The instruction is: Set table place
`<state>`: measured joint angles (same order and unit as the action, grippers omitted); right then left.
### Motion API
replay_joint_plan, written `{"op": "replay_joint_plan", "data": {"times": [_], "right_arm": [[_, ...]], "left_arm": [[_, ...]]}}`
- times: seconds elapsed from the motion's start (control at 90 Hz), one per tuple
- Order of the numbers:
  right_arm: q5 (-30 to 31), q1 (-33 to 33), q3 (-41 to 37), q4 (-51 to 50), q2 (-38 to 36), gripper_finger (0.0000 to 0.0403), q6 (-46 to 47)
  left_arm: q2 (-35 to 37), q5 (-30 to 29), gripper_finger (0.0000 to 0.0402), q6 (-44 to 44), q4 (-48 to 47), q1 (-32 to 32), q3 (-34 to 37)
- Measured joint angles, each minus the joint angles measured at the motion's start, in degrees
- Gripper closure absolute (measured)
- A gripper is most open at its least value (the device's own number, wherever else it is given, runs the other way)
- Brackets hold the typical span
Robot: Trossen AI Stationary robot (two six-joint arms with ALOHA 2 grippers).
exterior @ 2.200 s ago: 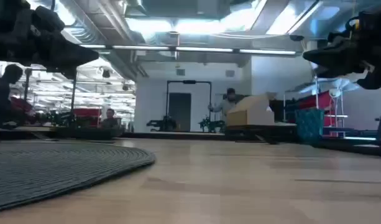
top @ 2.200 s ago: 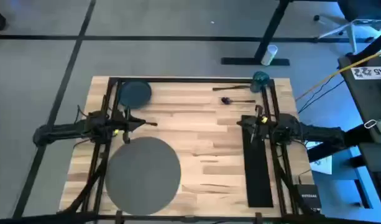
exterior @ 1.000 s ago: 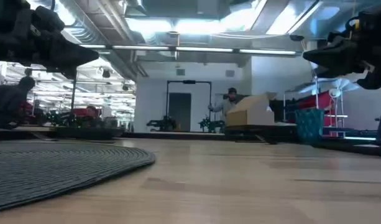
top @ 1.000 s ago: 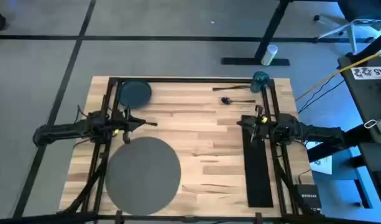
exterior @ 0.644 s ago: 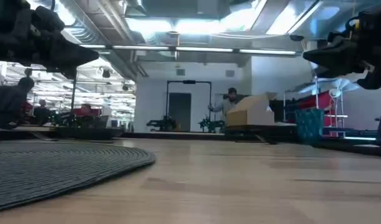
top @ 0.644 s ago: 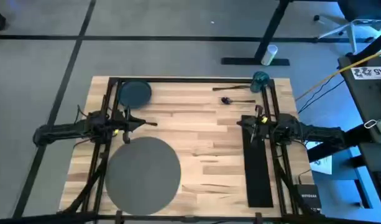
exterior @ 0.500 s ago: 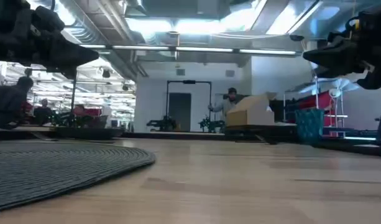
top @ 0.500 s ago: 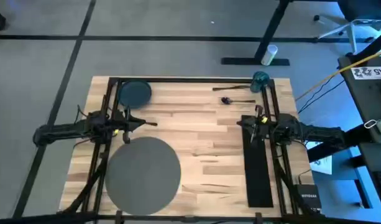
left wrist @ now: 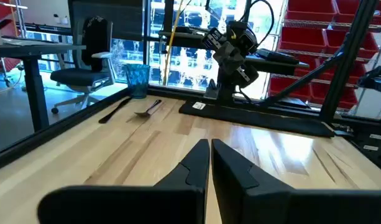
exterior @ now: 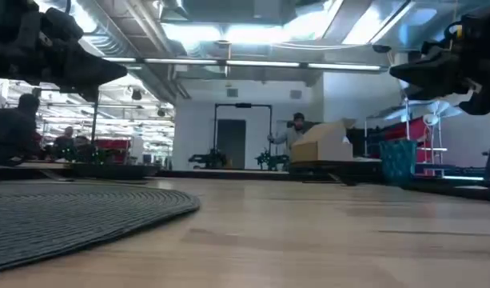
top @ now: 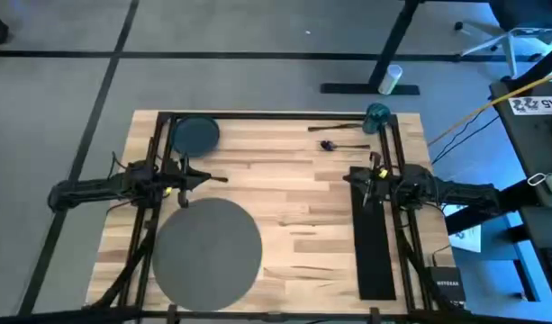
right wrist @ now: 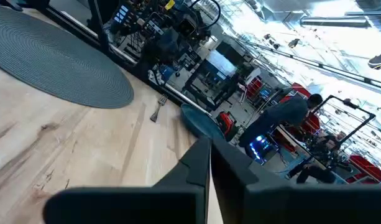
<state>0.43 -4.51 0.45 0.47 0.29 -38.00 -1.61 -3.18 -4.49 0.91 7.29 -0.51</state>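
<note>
The plate point(top: 195, 134) sits in the counter's point(top: 294, 198) far left corner, nearest the left hand point(top: 220, 178); both hands, right hand point(top: 351, 177) included, are pressed together, holding nothing.

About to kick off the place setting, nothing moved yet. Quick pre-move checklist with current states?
1. Left gripper empty, fingers shut: ok; it hovers by the table's left side.
2. Right gripper empty, fingers shut: ok; it hovers above the far end of the black napkin.
3. Placemat flat, nothing on it: ok.
4. Plate free at the far left corner: ok.
5. Spoon and blue cup at the far right, apart from both arms: ok.
6. Fork beside the placemat: cannot tell its exact pose.
</note>
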Motion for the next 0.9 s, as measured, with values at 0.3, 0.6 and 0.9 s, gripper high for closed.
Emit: {"op": "replay_joint_plan", "data": {"times": [0.3, 0.6, 0.9], "right_arm": [[0.0, 0.0, 0.0, -0.02, -0.01, 0.0402, 0.0], [0.0, 0.0, 0.0, -0.02, -0.01, 0.0402, -0.01], [0.0, 0.0, 0.0, -0.01, -0.01, 0.0402, 0.0]], "left_arm": [[0.01, 0.0, 0.0402, 0.2, 0.02, -0.02, 0.0], [0.02, 0.0, 0.0402, -3.76, 0.02, 0.0, 0.0], [0.03, -0.02, 0.0402, -1.65, 3.53, 0.04, 0.0]]}}
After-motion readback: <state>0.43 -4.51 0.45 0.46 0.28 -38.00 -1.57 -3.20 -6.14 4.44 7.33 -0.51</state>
